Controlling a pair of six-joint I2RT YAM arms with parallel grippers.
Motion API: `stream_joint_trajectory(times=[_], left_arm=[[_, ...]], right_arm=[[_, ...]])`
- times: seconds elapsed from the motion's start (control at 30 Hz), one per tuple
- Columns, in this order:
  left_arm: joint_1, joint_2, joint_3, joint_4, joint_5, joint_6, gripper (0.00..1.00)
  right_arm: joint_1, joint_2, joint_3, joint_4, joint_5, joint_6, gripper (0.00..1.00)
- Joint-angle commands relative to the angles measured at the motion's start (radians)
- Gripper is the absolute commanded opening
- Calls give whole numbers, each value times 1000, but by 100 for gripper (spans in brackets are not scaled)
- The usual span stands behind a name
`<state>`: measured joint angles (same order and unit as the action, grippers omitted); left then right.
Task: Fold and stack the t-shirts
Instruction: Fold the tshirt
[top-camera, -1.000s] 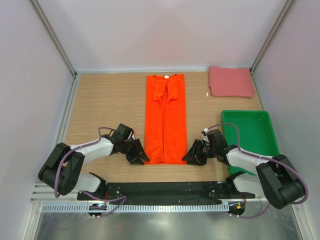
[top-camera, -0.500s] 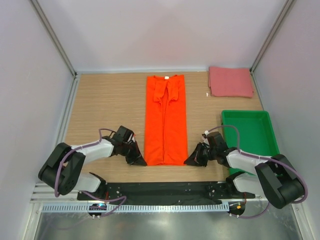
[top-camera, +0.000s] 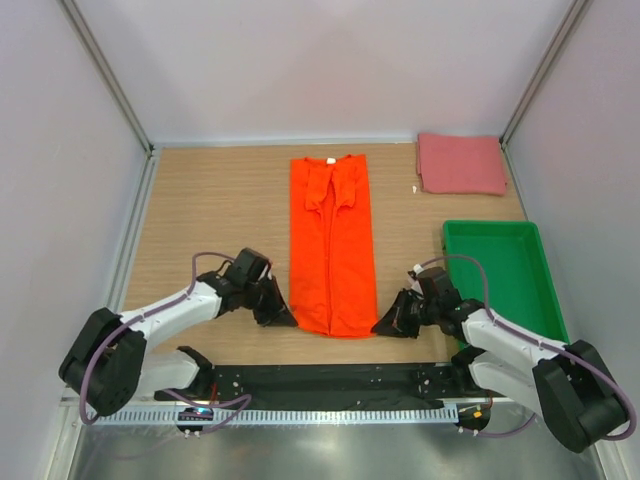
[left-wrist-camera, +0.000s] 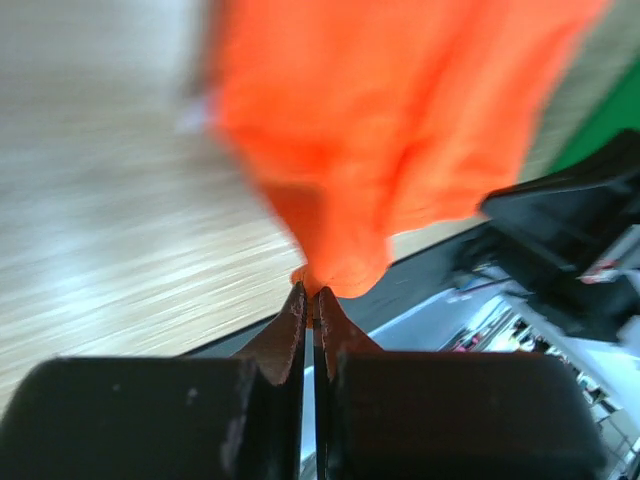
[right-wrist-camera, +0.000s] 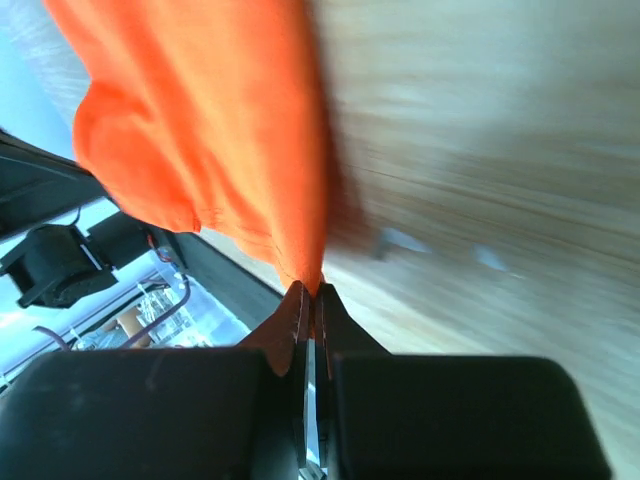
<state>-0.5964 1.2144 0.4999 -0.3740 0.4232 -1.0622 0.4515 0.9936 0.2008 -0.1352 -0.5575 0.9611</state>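
Note:
The orange t-shirt (top-camera: 331, 240) lies as a long narrow strip down the middle of the table, collar at the far end. My left gripper (top-camera: 287, 321) is shut on its near left hem corner, and the wrist view shows orange cloth (left-wrist-camera: 390, 150) pinched at the fingertips (left-wrist-camera: 296, 298). My right gripper (top-camera: 379, 326) is shut on the near right hem corner, with orange cloth (right-wrist-camera: 220, 130) rising from its fingertips (right-wrist-camera: 325, 295). The near hem is lifted slightly. The pink-red t-shirt (top-camera: 460, 163) lies folded at the far right corner.
A green plastic tray (top-camera: 505, 275) stands on the right, close beside my right arm. Grey walls and metal rails enclose the wooden table (top-camera: 210, 220). A black strip (top-camera: 320, 378) runs along the near edge between the arm bases.
Both grippers have closed on the near hem corners of the orange t-shirt. The hem has been pulled slightly toward the near edge and lifted.

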Motion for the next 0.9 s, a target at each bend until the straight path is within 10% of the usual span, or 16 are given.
stream_joint_trajectory(times=[0.0,0.47,0.87], left_arm=[[12,49,202,-5,-50,19,0],[251,500,750,-16,18,117,0],[340,743,943,15,121,116,0]], right_arm=[[-29,52,176,-47,5,-50,1],[-224,701,1004,-274,-73,-292,1],[-274,1016,1340,-342,-142,-329,1]])
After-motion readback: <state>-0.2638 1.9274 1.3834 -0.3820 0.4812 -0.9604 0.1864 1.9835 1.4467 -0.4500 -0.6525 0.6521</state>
